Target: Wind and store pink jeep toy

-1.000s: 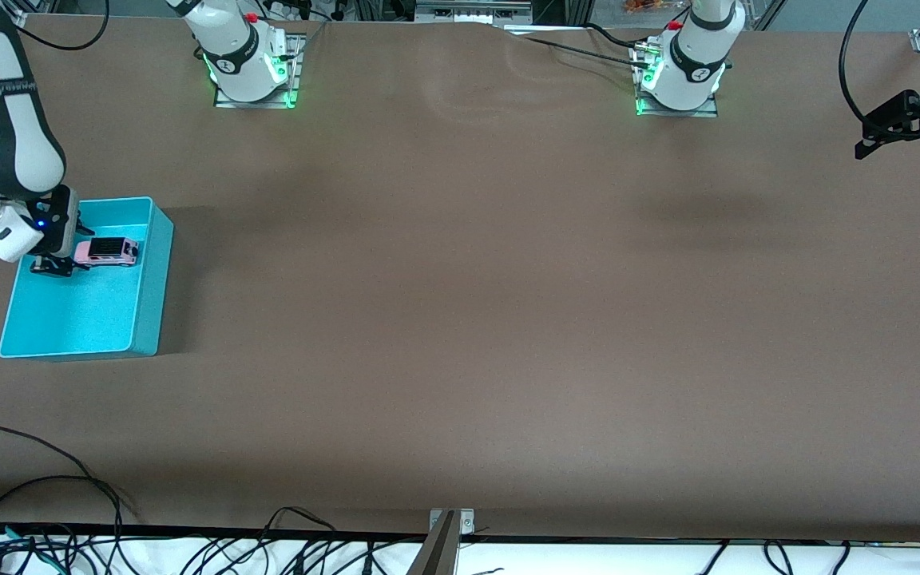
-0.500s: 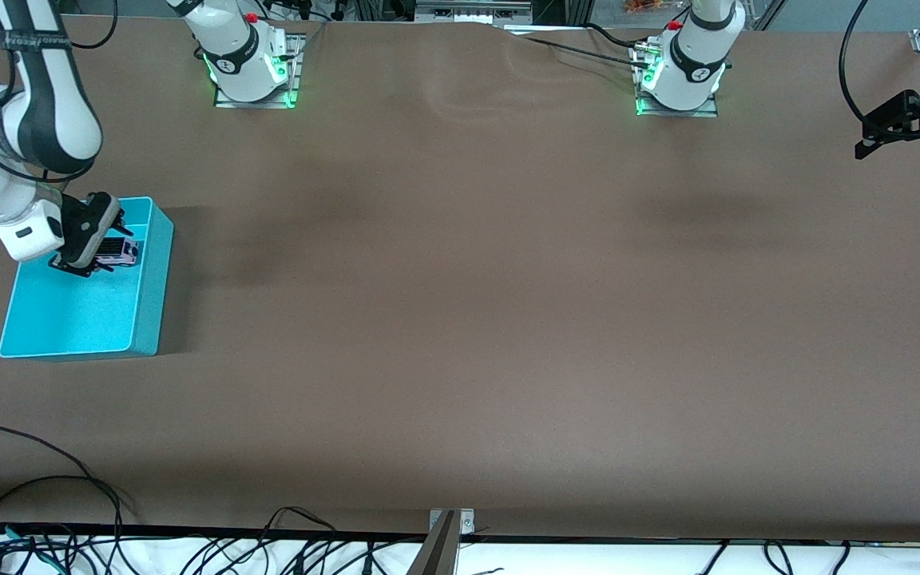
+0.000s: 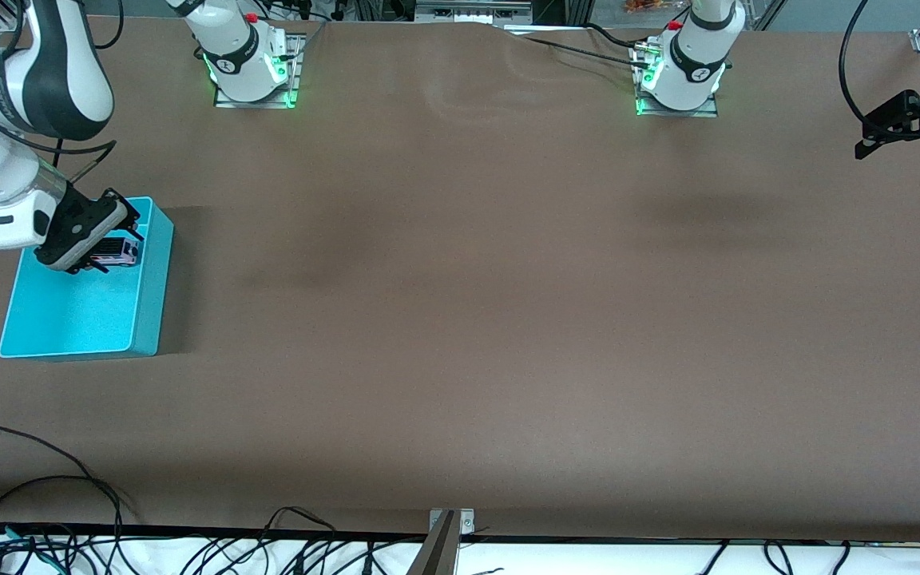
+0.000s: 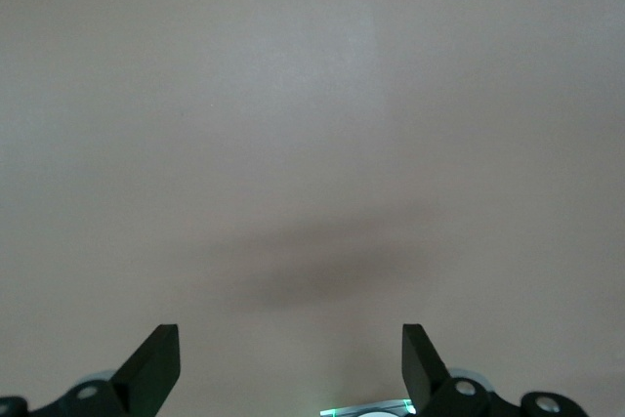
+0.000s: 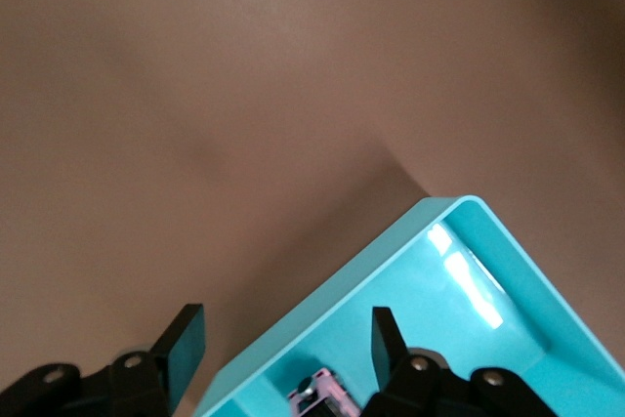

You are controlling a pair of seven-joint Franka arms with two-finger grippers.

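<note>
the turquoise bin sits on the brown surface at the right arm's end. the pink jeep toy lies inside it, in the part farthest from the front camera. the right hand is tilted over the toy with its fingers apart, gripping nothing. if it swings low it could bump the toy or the bin wall. the left hand waits up high, wide open, over bare surface.
</note>
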